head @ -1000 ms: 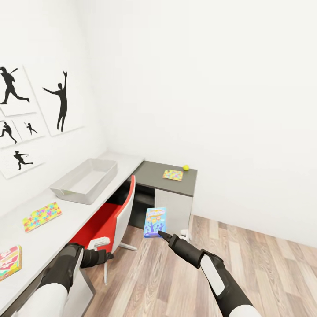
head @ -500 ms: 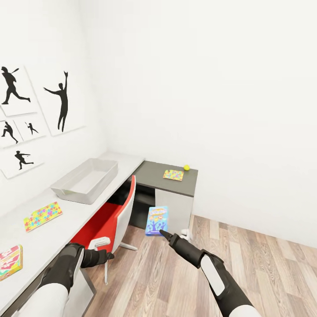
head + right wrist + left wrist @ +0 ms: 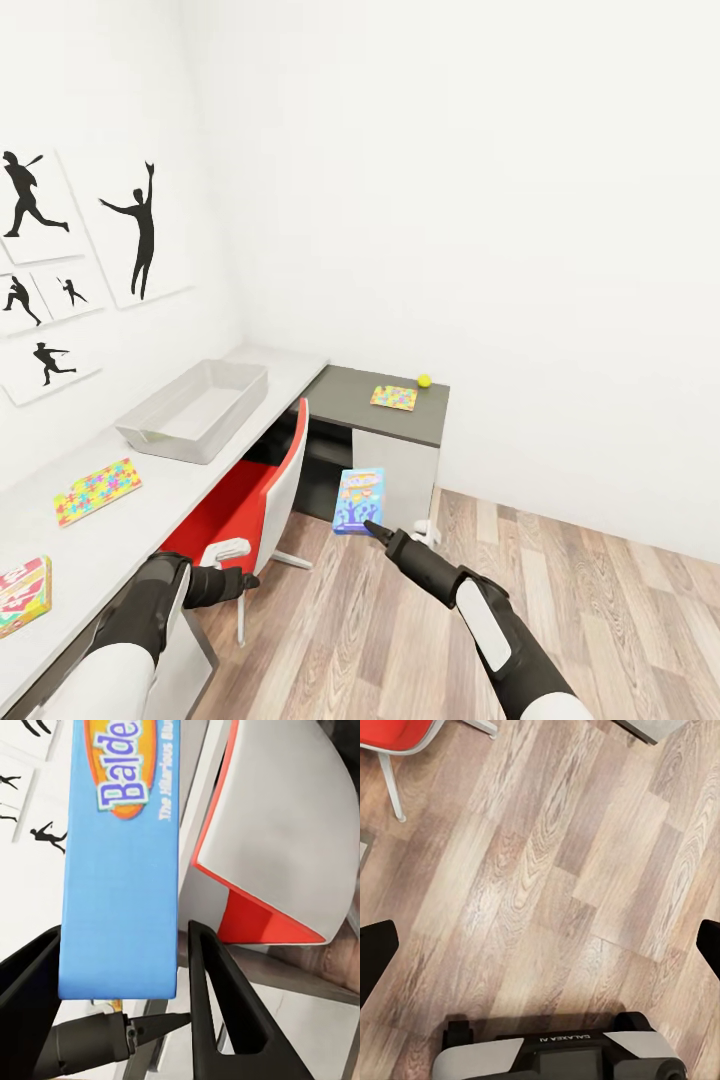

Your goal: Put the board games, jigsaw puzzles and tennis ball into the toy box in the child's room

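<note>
- Over the bench (image 3: 200,470), head view: the right claw (image 3: 368,527) holds a blue board game (image 3: 358,500) up in the air, near the red chair (image 3: 262,490) and well apart from the toy box (image 3: 192,410), which sits by the wall and looks empty.
- Step in hand, as I judge it: carrying this game to the box. The next move calls for swinging the right arm past the chair back and over the box rim before letting go.
- Count from this view: one box; two jigsaws, one (image 3: 96,490) on the pale top near the box, one (image 3: 393,397) on the dark section; one ball (image 3: 424,380) just beside that second jigsaw; two board games, the held one and a red-edged one (image 3: 22,594) on the pale top, farther from the box than the near jigsaw.
- Left wrist view: the left claw (image 3: 540,945) is spread wide over the wood floor (image 3: 547,885), holding nothing.
- Right wrist view: the right claw's fingers (image 3: 225,1005) stand either side of the blue game's lower end, gripping it, with the chair beyond.
</note>
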You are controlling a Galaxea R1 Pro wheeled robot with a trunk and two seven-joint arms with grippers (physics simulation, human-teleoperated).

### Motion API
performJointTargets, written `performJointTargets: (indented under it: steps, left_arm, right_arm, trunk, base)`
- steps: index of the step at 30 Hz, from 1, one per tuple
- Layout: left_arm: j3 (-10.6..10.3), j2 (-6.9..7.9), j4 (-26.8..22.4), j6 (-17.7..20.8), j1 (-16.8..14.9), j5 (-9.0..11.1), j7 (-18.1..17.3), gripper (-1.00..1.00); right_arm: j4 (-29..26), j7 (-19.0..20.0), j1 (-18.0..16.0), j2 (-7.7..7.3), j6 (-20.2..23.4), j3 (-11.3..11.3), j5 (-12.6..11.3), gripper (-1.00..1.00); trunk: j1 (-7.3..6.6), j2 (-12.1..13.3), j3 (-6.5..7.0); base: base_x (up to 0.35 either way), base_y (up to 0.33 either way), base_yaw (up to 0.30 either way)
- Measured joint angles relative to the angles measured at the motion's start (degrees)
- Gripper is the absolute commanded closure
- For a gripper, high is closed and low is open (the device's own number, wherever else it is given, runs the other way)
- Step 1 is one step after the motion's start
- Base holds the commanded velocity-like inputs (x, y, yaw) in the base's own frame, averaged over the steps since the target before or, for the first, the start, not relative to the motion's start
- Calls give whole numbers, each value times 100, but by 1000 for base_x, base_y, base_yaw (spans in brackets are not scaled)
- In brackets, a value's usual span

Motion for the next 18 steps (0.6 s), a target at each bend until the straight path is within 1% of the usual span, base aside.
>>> performJointTargets:
  steps: [5, 8, 9, 10, 11, 13, 14, 15, 16, 18]
  left_arm:
    - [4, 23, -4, 28, 0, 12, -56, -100]
    - [24, 75, -19, 94, -1, 45, -294, -100]
    - [30, 134, -44, 162, -1, 41, -529, -100]
    - [28, 235, -64, 249, -1, 35, -859, -100]
    - [22, 371, -77, 326, -1, 32, -1270, -100]
    - [14, 663, -91, 405, 0, 26, -2236, -100]
    - [13, 736, -93, 415, 0, 24, -2490, -100]
    - [12, 864, -96, 424, 0, 19, -2947, -100]
    - [11, 986, -97, 428, 0, 16, -3360, -100]
    - [12, 1179, -99, 433, 0, 17, -4012, -100]
  right_arm:
    - [-18, -28, -9, 1, 70, 2, 29, 100]
    - [-195, -87, -9, 7, 296, 3, 31, 100]
    - [-353, -146, -6, 5, 469, 6, 18, 100]
    - [-562, -248, -5, 4, 649, 7, 11, 100]
    - [-802, -390, -3, 3, 817, 8, 2, 100]
    - [-1249, -765, -1, -2, 1092, 9, -25, 100]
    - [-1350, -858, -2, -2, 1158, 9, -24, 100]
    - [-1530, -1010, -19, 2, 1317, 7, -59, 100]
    - [-1685, -1126, -46, 7, 1543, 5, -89, 100]
    - [-1950, -1251, -116, 16, 2044, -6, -152, 100]
  trunk:
    - [0, 0, 0]
    - [0, 0, 0]
    - [0, 0, 1]
    - [0, -1, 1]
    - [0, 0, 1]
    - [0, -1, 1]
    - [0, 0, 0]
    - [0, 0, 1]
    - [0, -1, 1]
    - [0, 0, 1]
  base:
    - [0, 0, 0]
    - [0, 0, 0]
    - [0, 0, 0]
    - [0, 0, 0]
    - [0, 0, 0]
    - [0, 0, 0]
    - [0, 0, 0]
    - [0, 0, 0]
    - [0, 0, 0]
    - [0, 0, 0]
